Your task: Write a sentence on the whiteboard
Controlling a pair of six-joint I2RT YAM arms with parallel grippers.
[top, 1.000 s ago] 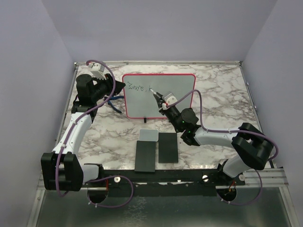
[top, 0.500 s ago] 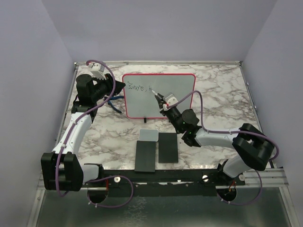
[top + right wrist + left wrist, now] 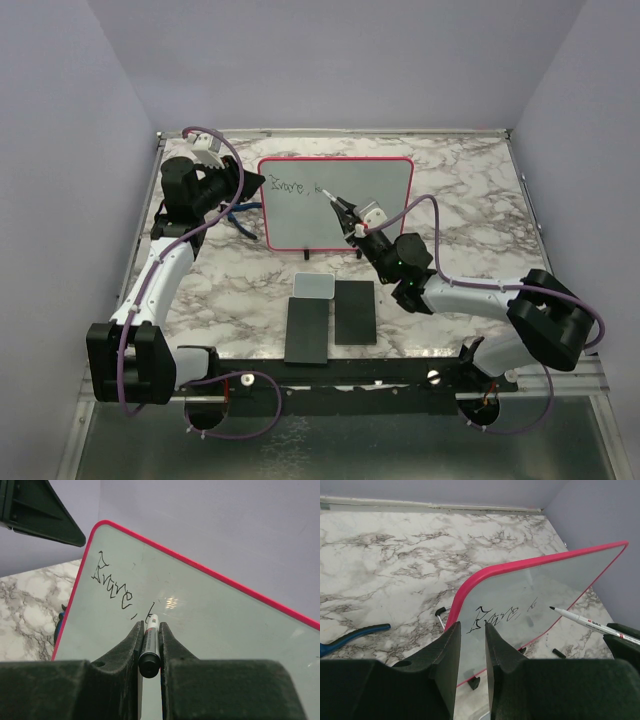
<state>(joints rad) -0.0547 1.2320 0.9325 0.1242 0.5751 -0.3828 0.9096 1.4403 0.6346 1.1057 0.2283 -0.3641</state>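
The whiteboard [image 3: 372,196] stands upright on the marble table, red-pink rim all round. Its upper left carries the sentence [image 3: 290,187], one dark scrawled word, a comma and a short stroke. In the left wrist view my left gripper [image 3: 472,627] is slightly open and empty at the whiteboard's left edge, writing [image 3: 495,617] just past the fingertips. My right gripper [image 3: 149,625] is shut on a white marker [image 3: 151,640] pointing at the board [image 3: 225,630] beside the last stroke of the writing [image 3: 114,582]. I cannot tell if the tip touches. From above, the marker [image 3: 338,205] slants up-left from the right gripper [image 3: 352,224].
Two black slabs [image 3: 306,330] [image 3: 354,312] lie in front of the board, with a small grey-white pad [image 3: 313,285] at their far end. A blue-handled tool [image 3: 240,215] lies left of the board, under the left arm. Purple walls enclose the table.
The right arm has moved a little right, carrying the marker tip slightly right of the newest stroke after the comma. The left arm and the board have not moved.
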